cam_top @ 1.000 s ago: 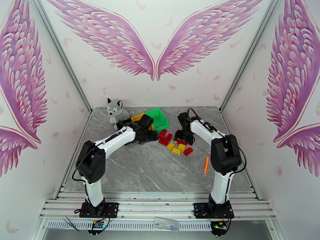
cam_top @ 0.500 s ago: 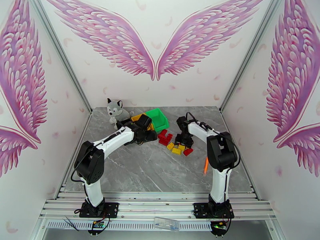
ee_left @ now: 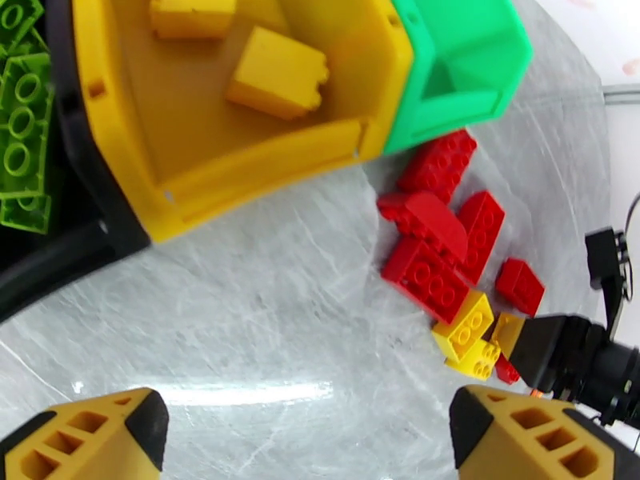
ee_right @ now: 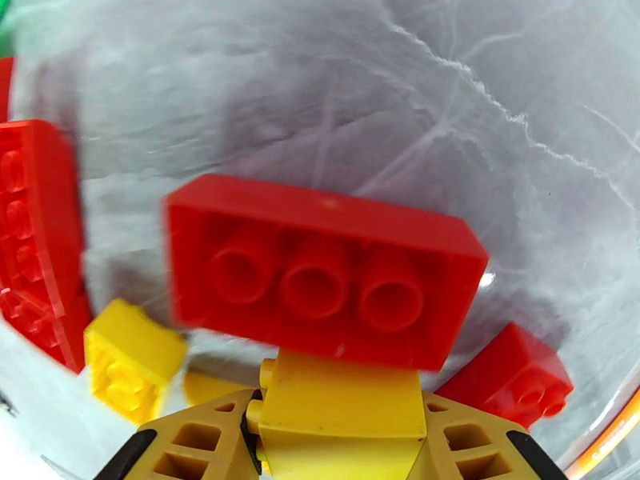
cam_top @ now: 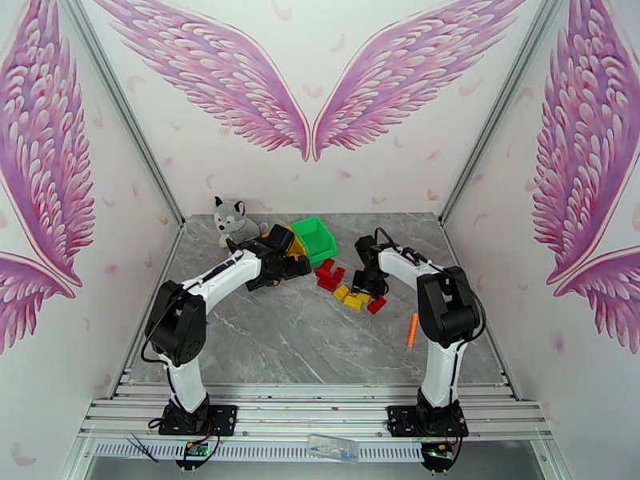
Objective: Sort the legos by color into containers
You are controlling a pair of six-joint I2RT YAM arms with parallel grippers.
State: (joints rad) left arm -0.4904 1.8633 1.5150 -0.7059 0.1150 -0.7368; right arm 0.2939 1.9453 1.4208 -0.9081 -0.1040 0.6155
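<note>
Left claw apart; right claw clamps yellow lego; marble table, winged walls.

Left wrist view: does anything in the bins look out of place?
Yes: light green legos lie in the black bin, at the left edge, not in the green bin, whose visible part holds nothing. The yellow bin holds yellow legos, which fits.

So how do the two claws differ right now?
The left gripper is wide open, nothing between its jaws; the right gripper is closed around a yellow brick. The left hangs near the yellow bin, the right over the loose bricks. Both have yellow fingers.
</note>
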